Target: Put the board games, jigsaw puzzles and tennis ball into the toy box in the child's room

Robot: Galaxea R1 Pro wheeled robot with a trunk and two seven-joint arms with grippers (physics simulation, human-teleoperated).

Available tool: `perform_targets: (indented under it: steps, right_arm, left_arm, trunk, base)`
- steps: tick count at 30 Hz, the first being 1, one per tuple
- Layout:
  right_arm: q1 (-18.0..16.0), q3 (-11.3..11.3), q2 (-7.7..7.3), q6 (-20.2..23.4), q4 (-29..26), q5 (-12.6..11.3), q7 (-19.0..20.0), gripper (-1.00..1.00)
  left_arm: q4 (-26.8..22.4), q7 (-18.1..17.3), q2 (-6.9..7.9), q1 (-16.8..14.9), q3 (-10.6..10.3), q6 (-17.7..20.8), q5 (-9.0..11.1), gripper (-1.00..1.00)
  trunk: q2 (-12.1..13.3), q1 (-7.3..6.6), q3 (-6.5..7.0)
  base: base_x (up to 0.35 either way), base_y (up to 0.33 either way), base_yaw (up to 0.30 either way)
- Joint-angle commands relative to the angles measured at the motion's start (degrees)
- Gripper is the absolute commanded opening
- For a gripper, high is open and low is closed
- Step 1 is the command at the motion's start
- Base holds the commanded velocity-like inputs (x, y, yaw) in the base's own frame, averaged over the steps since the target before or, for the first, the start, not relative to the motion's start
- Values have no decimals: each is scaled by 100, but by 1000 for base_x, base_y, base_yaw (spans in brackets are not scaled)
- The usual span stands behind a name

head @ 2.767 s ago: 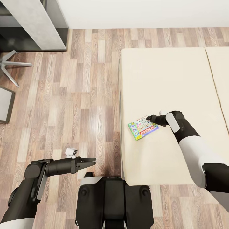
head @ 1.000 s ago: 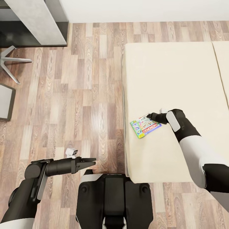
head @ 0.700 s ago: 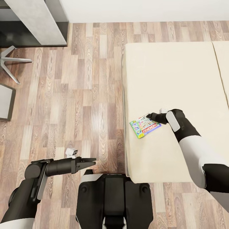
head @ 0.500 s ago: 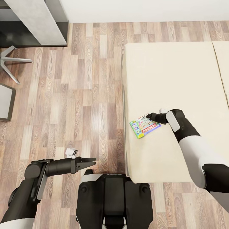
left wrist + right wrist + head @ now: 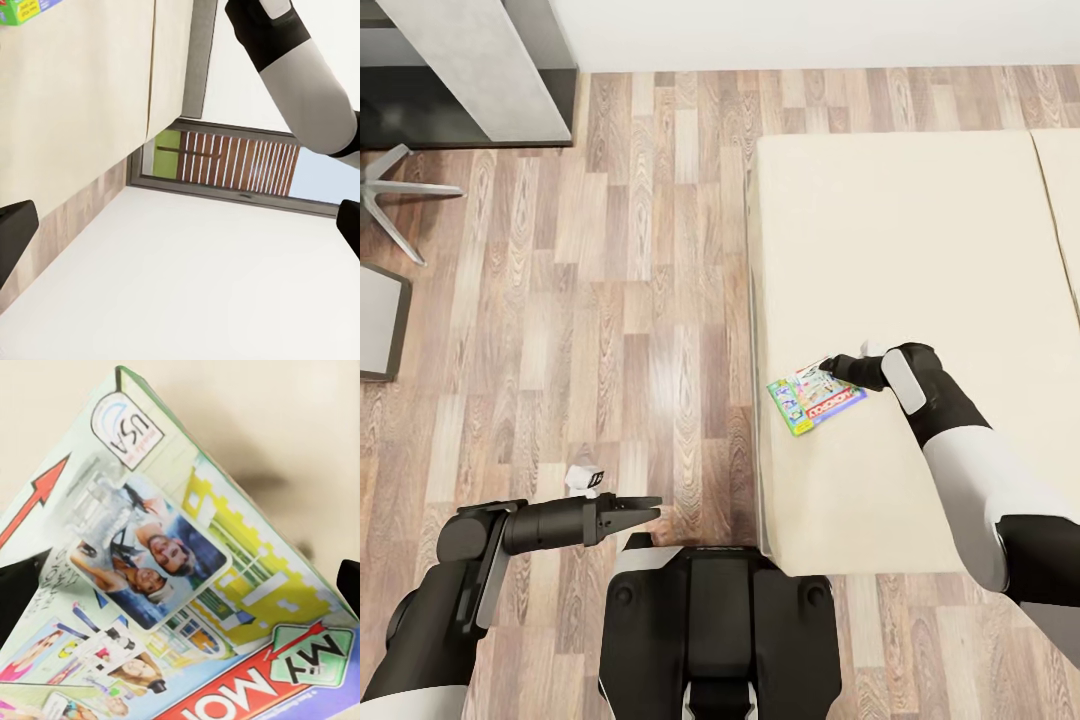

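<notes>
A white-green-yellow board game (image 5: 815, 398) lies on the cream bed (image 5: 920, 230), near its left edge. My right gripper (image 5: 828, 372) is at the game's far edge. In the right wrist view the lid (image 5: 187, 585) spans the space between my fingertips (image 5: 16, 596), which stand wide apart, so the gripper is open. My left gripper (image 5: 648, 508) hangs open over the wood floor, beside the bed's near corner. The left wrist view catches a corner of the game (image 5: 26, 9) and my right arm (image 5: 300, 75). The toy box is out of view.
The grey table (image 5: 470, 65) stands at the back left against the white wall. Chair legs (image 5: 400, 200) and a grey seat (image 5: 375, 320) are at the left edge. Open plank floor (image 5: 640, 300) lies between them and the bed.
The whole view has shifted a little since the oldest frame, so the bed sits slightly further right and up. Both arms and the board game have held their places over the last second.
</notes>
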Motion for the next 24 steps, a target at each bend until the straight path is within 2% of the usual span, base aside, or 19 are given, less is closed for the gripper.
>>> perform_targets:
  steps: [1, 24]
  right_arm:
    - [3, 23, -3, 9, 263, -123, -43, 100]
    - [2, 22, 2, 9, 262, -123, -43, 100]
  left_arm:
    - [-1, -21, 1, -2, -1, 60, -6, 100]
    - [-1, -22, 1, -2, 7, 60, -10, 100]
  trunk:
    - [-6, 5, -6]
    - [-6, 5, -6]
  base:
    - [0, 28, 0]
    - [0, 62, 0]
